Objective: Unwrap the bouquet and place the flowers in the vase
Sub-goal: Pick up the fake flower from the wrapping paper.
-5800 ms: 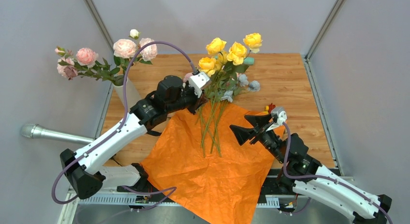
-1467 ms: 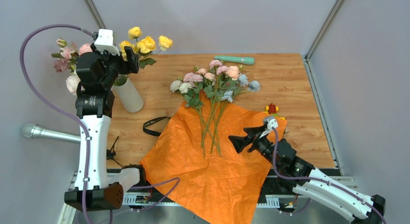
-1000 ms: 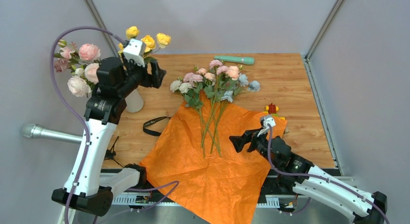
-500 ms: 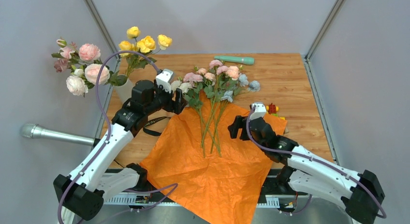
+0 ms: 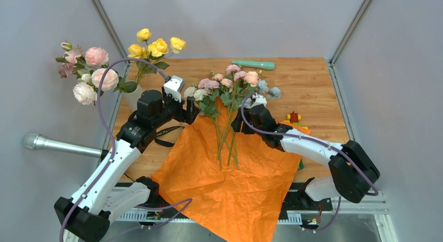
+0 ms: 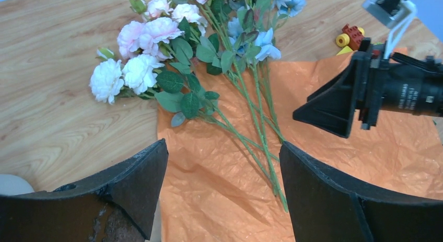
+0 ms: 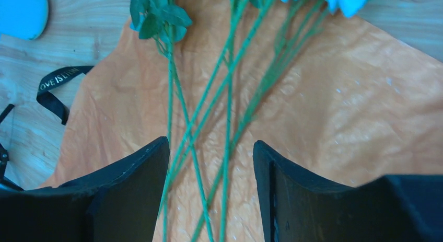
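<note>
right gripper (image 7: 211, 148) is released, jaws apart over the green stems. the flowers (image 5: 230, 95) lie on the orange paper (image 5: 230, 189), long axis near-to-far, blooms at the far end. a black strap (image 7: 57, 81) lies left of the paper. left gripper (image 6: 223, 148), released and empty, hovers just left of the blooms. the vase (image 5: 130, 97) stands far left.

Lit brightly and evenly from overhead; shadowed only softly and briefly on the table (image 5: 313, 85). Rendered sharp across the top view. Softened on the near fingers (image 7: 125, 200) in the right wrist view, with the flowers (image 7: 156, 17) tinted cold, bluish-green.
</note>
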You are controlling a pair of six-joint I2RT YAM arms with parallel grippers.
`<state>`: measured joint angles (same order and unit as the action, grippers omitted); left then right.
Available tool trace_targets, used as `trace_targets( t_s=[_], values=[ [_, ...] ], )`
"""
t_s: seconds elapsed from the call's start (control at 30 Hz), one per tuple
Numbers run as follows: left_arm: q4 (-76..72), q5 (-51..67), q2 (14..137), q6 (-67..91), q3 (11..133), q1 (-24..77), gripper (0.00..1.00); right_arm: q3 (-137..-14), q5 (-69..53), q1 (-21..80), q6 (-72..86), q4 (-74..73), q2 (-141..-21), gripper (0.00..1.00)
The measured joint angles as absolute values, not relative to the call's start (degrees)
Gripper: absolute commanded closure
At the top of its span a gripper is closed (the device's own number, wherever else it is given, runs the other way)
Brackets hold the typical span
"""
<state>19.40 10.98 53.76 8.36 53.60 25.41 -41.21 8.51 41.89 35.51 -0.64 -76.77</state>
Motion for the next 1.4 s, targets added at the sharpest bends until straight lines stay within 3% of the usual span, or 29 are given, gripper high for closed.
trace_targets(
  t_s=[0.33, 0.87, 1.2, 1.3, 1.4],
  values=[
    [19.42, 8.6, 52.07, 7.2, 53.6, 25.41, 0.14, -49.04, 6.0, 40.8, 36.36, 2.02, -90.72, 0.52],
    [19.46, 8.49, 52.07, 7.16, 53.6, 25.41, 0.14, -54.22, 5.06, 38.04, 39.09, 2.9, -99.77, 0.7],
    [19.49, 8.49, 52.1, 7.16, 53.6, 25.41, 0.14, -55.72, 5.04, 38.04, 40.01, 2.87, -102.89, 0.72],
    [19.49, 8.49, 52.14, 7.16, 53.6, 25.41, 0.14, -55.99, 4.99, 37.82, 40.25, 2.9, -103.46, 0.89],
    [19.49, 8.49, 52.21, 7.16, 53.6, 25.41, 0.14, -56.21, 4.91, 37.71, 40.99, 2.9, -103.94, 0.95]
  ],
)
